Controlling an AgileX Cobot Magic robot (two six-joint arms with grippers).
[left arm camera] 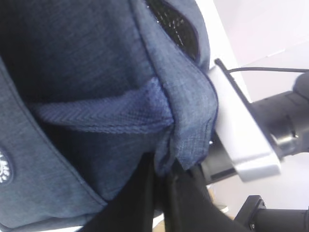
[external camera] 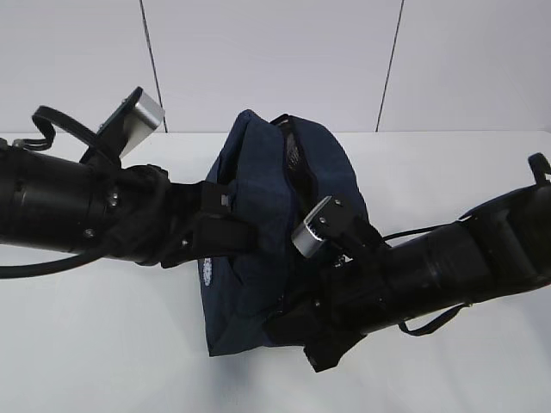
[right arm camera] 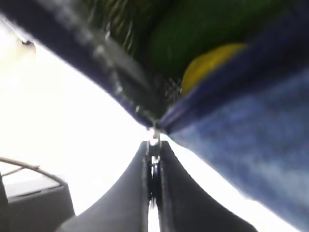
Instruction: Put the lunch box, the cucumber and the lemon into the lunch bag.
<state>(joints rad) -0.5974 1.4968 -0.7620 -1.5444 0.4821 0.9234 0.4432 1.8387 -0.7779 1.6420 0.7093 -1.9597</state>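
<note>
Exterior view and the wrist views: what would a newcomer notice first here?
The dark navy lunch bag stands in the middle of the white table, with both black arms pressed against it from left and right. The right gripper has its jaws shut on a small metal piece at the bag's zipper. Just inside the opening lie the cucumber and the lemon.

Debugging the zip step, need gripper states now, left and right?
Left gripper: closed, pinching the fabric edge of the boxy dark navy fabric lunch bag.
Right gripper: closed on a small silver zipper pull at the bag opening.
</note>
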